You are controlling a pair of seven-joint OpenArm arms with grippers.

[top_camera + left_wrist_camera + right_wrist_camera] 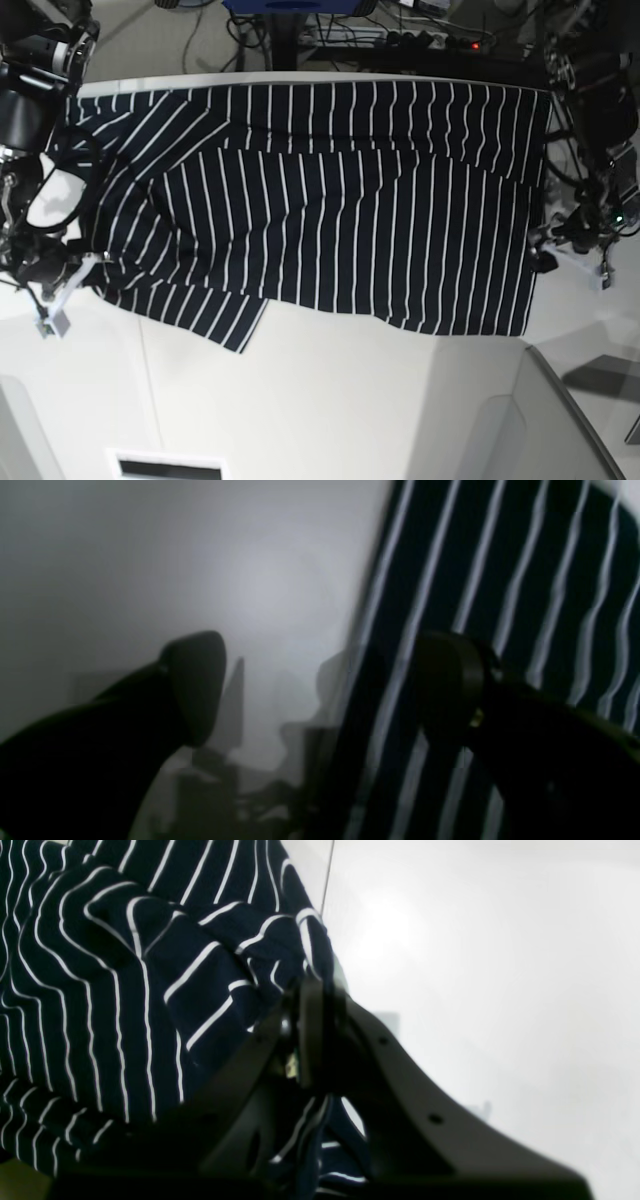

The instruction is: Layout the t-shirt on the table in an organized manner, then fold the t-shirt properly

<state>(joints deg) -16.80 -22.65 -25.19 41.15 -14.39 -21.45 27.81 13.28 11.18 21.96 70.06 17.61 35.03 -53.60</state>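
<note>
The t-shirt (330, 210) lies spread wide across the desk (330, 400), dark navy with thin white stripes. In the base view it reaches from the left side almost to the right side, and its far edge lies along the far edge of the desk. A lower layer shows along the top, and one corner of the cloth points down toward the near side at the lower left. The near part of the desk is bare and off-white.

The right gripper (312, 1005) is at the left edge of the shirt in the base view. In the right wrist view its fingers (307, 1035) are together and clamped on a bunched fold of the striped cloth; the cloth is wrinkled around the grip and some of it also shows below, between the two black arms of the gripper. A thin dark seam line of the desk runs up behind the cloth.

The left gripper (320, 690) is at the other edge of the shirt, on the right in the base view. Its fingers (195, 685) stand wide apart. One finger is over the bare desk, the other is over the striped cloth, and the edge of the shirt runs between them. Nothing is clamped between them. The left wrist view is blurred, so I cannot tell if the finger touches the cloth.
</note>
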